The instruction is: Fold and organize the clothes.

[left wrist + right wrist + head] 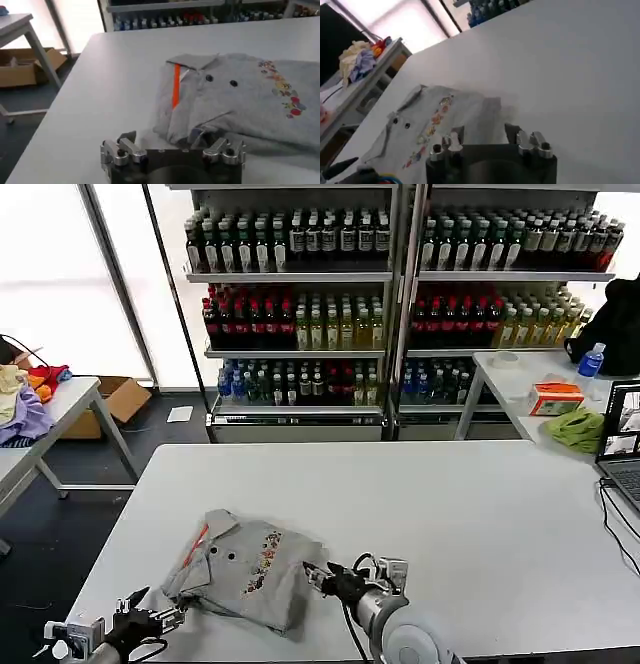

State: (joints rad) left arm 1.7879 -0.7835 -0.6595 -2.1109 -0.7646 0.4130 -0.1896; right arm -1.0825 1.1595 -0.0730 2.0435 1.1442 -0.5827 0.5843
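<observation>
On the white table (450, 514) lies one grey shirt (245, 569), folded into a rough packet near the robot's edge, a little to its left side. The collar part with the two dark buttons (220, 80) and the orange trim (175, 92) points toward the far left, and the small coloured print (266, 562) runs along the middle of the cloth.

The left gripper (160, 620) is low at the near left corner of the shirt. In the left wrist view its fingers (125, 145) stand apart, with the edge of the shirt just in front of them; one finger seems to touch the fold of the cloth, but I cannot tell if it really grips anything.

The right gripper (318, 576) is at the right edge of the shirt, very close to the cloth or touching it. From the right wrist camera its fingers (520, 139) also are spread, with the shirt's edge lying between and beyond them.

Behind the table stand shelves (400, 274) full of bottles. A side table (60, 409) on the left carries a heap of coloured garments (25, 404), and another table (520, 384) on the right holds a green cloth (578, 427).
</observation>
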